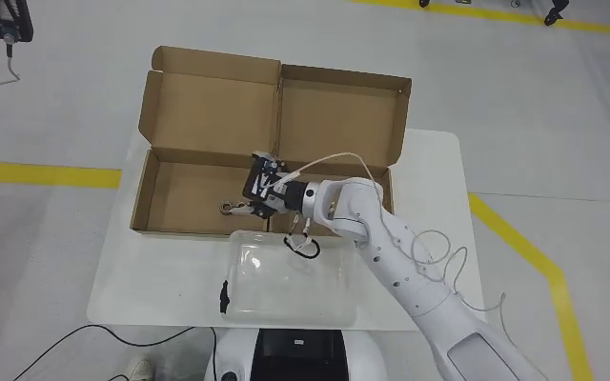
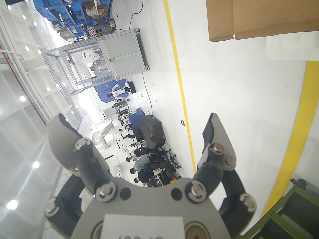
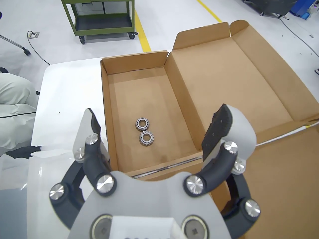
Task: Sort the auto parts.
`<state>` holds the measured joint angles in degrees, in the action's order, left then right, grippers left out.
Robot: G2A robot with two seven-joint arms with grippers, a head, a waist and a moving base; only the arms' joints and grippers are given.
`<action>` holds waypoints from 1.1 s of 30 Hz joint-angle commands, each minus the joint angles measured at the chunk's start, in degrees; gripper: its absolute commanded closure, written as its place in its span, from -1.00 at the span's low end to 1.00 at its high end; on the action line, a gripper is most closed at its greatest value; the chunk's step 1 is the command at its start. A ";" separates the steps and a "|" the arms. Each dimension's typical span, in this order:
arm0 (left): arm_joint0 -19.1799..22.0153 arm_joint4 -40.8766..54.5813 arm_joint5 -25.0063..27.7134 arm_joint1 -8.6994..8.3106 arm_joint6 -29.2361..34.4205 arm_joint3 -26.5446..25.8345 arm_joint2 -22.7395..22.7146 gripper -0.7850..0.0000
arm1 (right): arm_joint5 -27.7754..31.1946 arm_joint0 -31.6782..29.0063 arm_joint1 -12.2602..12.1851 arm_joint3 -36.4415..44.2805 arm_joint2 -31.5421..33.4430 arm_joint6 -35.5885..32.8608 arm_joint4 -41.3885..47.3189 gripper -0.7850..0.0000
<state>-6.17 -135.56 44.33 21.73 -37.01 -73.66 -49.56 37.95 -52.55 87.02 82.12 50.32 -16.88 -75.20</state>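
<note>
Right gripper point(image 3: 155, 118) wide open, empty, above cardboard box point(image 3: 184, 100) at table's far edge. Two bearings point(image 3: 146, 138) lie touching on box floor, so apparently sorted. Left gripper point(image 2: 135, 123) wide open, empty. Clear bin point(image 1: 286, 286) at near edge; remaining parts cannot be told.

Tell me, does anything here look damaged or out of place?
The black pads on the right gripper look frayed, with ragged edges. The two bearings lie side by side in the cardboard box; nothing is spilled.
</note>
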 commanded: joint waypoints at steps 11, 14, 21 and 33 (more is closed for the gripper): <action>0.00 0.00 0.00 0.00 0.00 0.00 0.00 -1.00 | 0.70 -11.23 -3.58 12.03 9.89 0.79 -2.47 -1.00; 0.00 0.00 0.00 0.00 0.00 0.00 0.00 -1.00 | -0.23 -14.04 -4.29 14.45 12.34 1.93 -3.01 -1.00; 0.00 0.00 0.00 0.00 0.00 0.00 0.00 -1.00 | -2.61 -22.05 -5.93 20.68 18.71 4.33 -3.33 -1.00; 0.00 0.00 0.00 0.00 0.00 0.00 0.00 -1.00 | -11.12 -38.88 -7.90 32.93 28.37 11.01 -4.80 -1.00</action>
<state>-6.17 -135.56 44.33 21.73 -37.01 -73.66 -49.56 27.33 -90.22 79.24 114.30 77.92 -6.06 -80.06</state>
